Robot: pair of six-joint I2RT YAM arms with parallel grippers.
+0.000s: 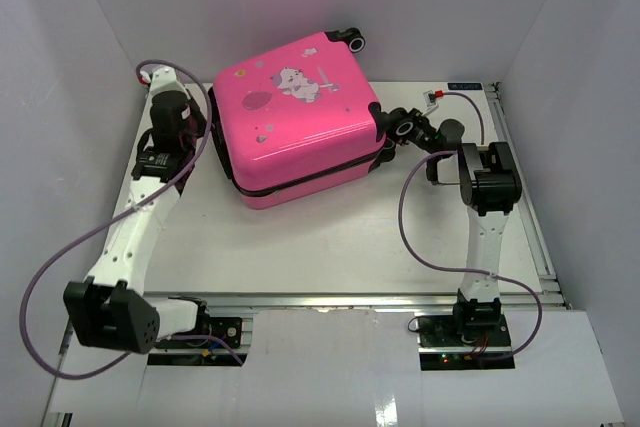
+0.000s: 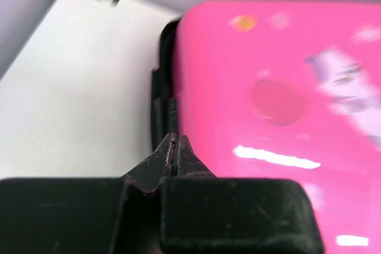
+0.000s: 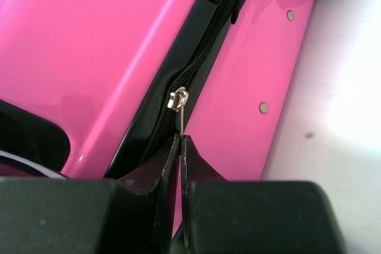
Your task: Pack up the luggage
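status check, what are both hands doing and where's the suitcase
Right hand shut on zipper pull. Left hand shut, empty, at suitcase side. Suitcase lid down, flat on table. Nothing in the way.

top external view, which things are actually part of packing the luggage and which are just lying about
In the job:
luggage, flat on the table
zipper pull, pinched in the right claw
left claw, shut, by the luggage's zipper seam

Lying about:
small blue label at the table's far edge
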